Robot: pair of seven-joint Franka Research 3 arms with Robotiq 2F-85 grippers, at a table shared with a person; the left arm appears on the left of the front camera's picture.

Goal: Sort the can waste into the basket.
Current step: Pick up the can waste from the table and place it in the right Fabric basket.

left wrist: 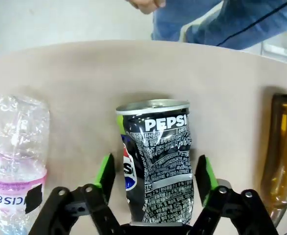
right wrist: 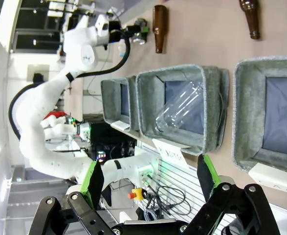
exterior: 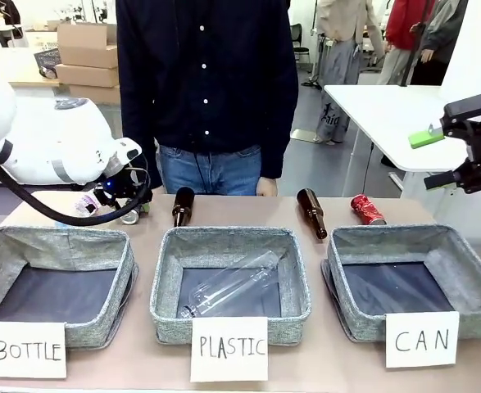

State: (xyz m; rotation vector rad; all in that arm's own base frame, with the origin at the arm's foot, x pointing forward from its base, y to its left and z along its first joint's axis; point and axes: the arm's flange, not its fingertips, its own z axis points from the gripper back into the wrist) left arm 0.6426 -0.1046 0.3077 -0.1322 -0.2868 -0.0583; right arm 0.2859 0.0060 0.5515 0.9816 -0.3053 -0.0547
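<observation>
At lower centre of the left wrist view, between the wide-spread green pads (left wrist: 105,174) of the left gripper (left wrist: 155,164): crushed Pepsi can (left wrist: 158,142), silver-grey thin metal, dented, dark print, narrow gaps to either pad. Flanked at frame left by crumpled clear plastic bottle (left wrist: 16,161), at right edge by smooth brown glass bottle (left wrist: 282,152); all on tan table (left wrist: 60,78). Toward upper right of the front view: shiny red can (exterior: 368,210), crushed, just behind soft grey fabric basket (exterior: 355,311) carded "CAN", second brown bottle (exterior: 311,213) just left of it. At right edge, right gripper (exterior: 430,160) raised above the table, jaws wide, holding nothing.
</observation>
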